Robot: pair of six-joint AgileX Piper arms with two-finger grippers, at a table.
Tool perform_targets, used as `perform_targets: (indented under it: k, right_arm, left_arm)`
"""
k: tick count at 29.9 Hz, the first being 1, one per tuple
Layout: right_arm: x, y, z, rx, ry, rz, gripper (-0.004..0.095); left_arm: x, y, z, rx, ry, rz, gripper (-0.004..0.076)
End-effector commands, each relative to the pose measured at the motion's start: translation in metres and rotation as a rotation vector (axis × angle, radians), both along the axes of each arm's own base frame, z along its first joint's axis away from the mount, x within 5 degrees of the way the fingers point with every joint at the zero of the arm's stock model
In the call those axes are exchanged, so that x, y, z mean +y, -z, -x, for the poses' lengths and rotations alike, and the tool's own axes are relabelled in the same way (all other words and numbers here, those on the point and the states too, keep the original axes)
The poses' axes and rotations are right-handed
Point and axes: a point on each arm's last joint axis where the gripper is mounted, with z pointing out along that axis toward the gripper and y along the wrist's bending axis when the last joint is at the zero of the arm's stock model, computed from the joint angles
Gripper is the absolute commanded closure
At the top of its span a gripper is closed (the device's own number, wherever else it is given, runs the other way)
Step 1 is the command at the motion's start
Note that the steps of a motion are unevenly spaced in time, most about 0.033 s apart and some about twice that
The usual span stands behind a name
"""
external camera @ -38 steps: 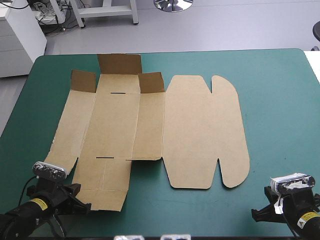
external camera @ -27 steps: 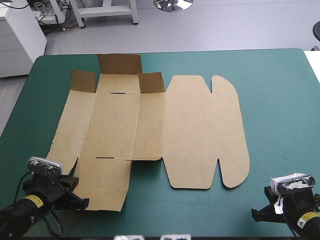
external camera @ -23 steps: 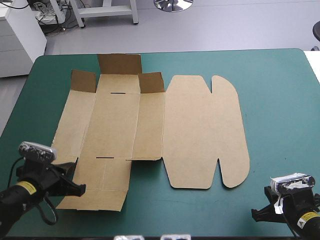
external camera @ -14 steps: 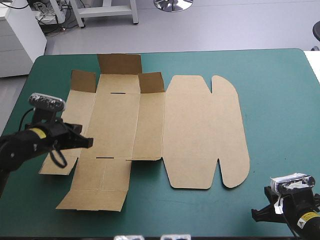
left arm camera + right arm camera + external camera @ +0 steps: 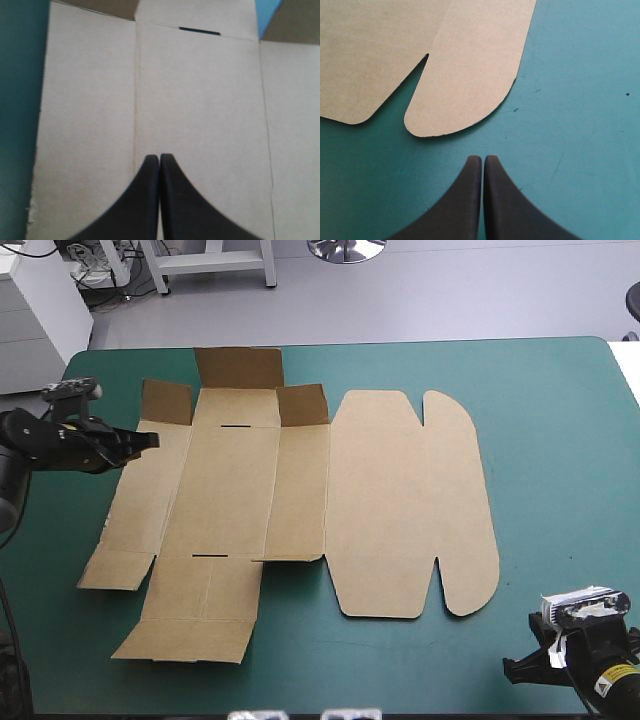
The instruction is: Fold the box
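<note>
The brown box (image 5: 300,500) lies as a cut sheet on the teal-green cover, mostly flat, with three small flaps (image 5: 238,368) raised along its far edge. My left gripper (image 5: 148,440) is shut and hovers over the sheet's left panel near the far left flap. In the left wrist view the left gripper (image 5: 159,157) points across the box's (image 5: 200,110) creased panels toward a dark slot (image 5: 199,32). My right gripper (image 5: 512,670) rests shut near the table's front right corner. Ahead of the right gripper (image 5: 483,159) in its wrist view lies the box's rounded lid tab (image 5: 465,80).
Bare teal-green cover (image 5: 560,470) stretches to the right of the sheet. The near left flap (image 5: 190,625) of the sheet reaches close to the table's front edge. A white cabinet (image 5: 35,310) stands beyond the far left corner.
My left arm has swung from the front left corner toward the far left, passing over the sheet's left side. The right arm and the box have not moved.
</note>
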Motion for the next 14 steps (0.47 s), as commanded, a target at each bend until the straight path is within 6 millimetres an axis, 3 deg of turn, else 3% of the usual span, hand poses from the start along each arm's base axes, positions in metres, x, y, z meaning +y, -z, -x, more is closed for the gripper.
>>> perform_targets:
  k: [1,5,8,14]
  right_arm:
    - [0.000,-0.011,-0.004,-0.069,0.010,-0.009,0.0908]
    - [0.000,-0.011,-0.004,-0.069,0.010,-0.009,0.0908]
    - [0.000,-0.011,-0.004,-0.069,0.010,-0.009,0.0908]
    - [0.000,-0.011,-0.004,-0.069,0.009,-0.007,0.0908]
  left_arm:
    - [0.032,-0.014,-0.001,-0.088,-0.067,0.089,0.0734]
    - [0.072,0.004,0.003,-0.013,-0.116,0.102,0.0734]
    - [0.092,0.016,0.007,0.037,-0.104,0.093,0.0734]
    - [0.109,0.041,0.002,0.108,-0.075,0.082,0.0734]
